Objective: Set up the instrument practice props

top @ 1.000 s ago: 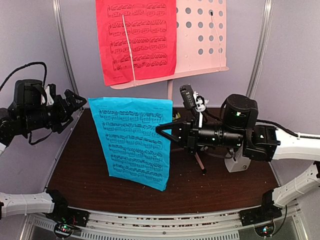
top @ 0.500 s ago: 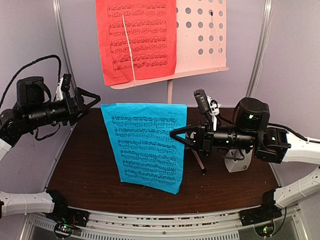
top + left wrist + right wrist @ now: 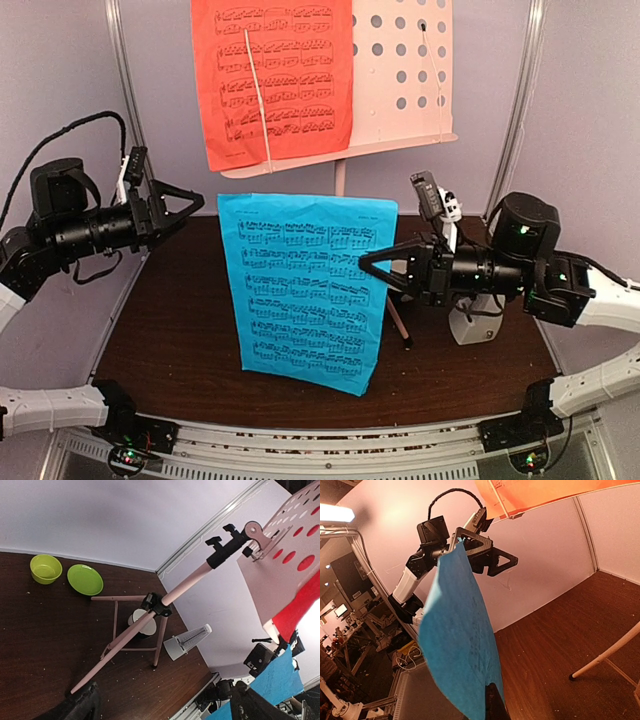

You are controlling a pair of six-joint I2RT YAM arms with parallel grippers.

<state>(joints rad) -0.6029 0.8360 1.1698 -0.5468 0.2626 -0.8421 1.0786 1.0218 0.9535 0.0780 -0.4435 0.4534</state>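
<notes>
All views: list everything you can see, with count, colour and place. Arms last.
stand: 1, pale pink, back centre of table
red sheet: 1, red, on the stand's desk, left half
blue sheet: 1, blue, hanging upright over the table
metronome: 1, white-grey, beside the stand's legs
green bowl: 1, green, by the wall
green plate: 1, green, beside the bowl
white bowl: 1, white, dark base, behind the stand's legs
table: 1, dark brown
left gripper: open, empty, left of blue sheet
right gripper: shut on blue sheet's right edge
</notes>
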